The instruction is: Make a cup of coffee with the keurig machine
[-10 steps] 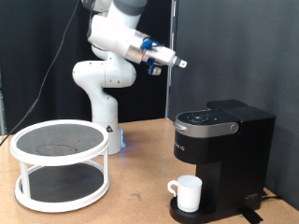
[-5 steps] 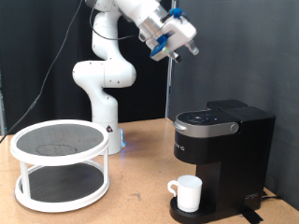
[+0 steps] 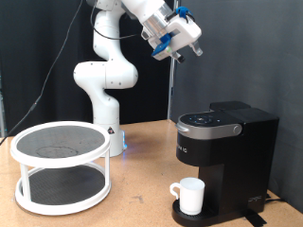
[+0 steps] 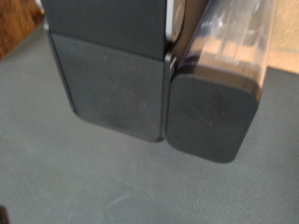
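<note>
The black keurig machine (image 3: 230, 142) stands at the exterior view's right with its lid down. The white cup (image 3: 190, 196) sits on the machine's round drip tray under the spout, handle towards the exterior view's left. My gripper (image 3: 196, 47) is high in the air, well above the machine and slightly to its left, fingers pointing down and to the right. Nothing shows between the fingers. The wrist view looks down on the machine's black top (image 4: 112, 84) and its clear water tank (image 4: 229, 47). The fingers do not show in that view.
A white round two-tier wire stand (image 3: 61, 166) stands on the wooden table at the exterior view's left. The arm's white base (image 3: 104, 90) rises behind it. A black curtain hangs at the back.
The hand has turned and risen slightly over the past second, staying high above the machine and slightly to its left. In the last half second it barely shifted.
</note>
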